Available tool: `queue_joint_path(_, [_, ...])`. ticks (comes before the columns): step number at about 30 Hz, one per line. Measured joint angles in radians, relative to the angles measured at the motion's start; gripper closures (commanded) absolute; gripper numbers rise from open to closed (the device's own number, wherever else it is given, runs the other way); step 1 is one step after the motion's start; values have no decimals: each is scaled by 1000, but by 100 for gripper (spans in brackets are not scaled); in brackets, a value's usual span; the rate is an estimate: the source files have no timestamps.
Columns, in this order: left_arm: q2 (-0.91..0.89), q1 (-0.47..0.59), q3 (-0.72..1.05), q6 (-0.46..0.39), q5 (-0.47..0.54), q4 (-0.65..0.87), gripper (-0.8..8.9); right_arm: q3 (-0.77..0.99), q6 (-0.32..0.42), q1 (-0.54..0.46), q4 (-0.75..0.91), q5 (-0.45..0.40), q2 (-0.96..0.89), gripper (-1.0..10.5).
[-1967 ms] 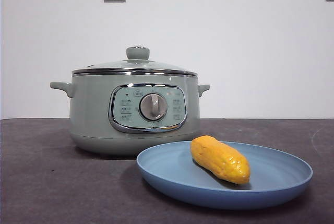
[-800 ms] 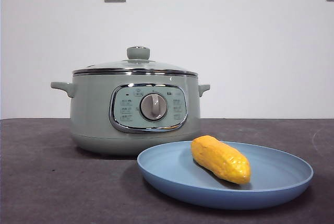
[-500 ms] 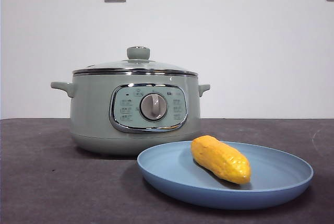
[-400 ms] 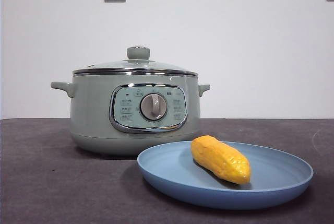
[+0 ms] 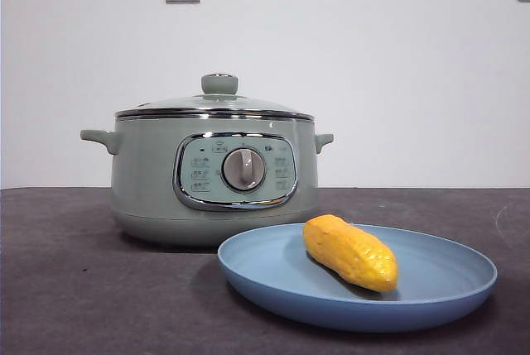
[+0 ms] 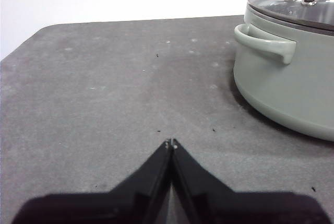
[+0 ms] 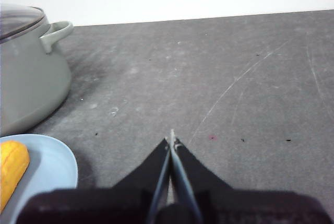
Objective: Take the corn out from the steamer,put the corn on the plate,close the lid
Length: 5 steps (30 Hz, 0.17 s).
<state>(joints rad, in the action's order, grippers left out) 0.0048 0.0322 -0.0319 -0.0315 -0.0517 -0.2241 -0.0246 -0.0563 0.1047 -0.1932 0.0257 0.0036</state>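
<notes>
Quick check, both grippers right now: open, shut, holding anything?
Left gripper: shut, empty, above bare table beside the steamer.
Right gripper: shut, empty, above bare table near the plate.

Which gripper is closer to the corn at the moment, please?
The right gripper: the corn on the plate lies just beside it. The left gripper waits beyond the steamer, corn out of its view.

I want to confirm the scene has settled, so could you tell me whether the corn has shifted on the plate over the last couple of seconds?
No. The corn lies at the same spot on the plate, unchanged against the steamer behind.
</notes>
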Motion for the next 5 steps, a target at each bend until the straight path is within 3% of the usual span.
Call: queue_joint_path(5, [0,0,0,0,0,0,816,0,0,0,0,0,0,945])
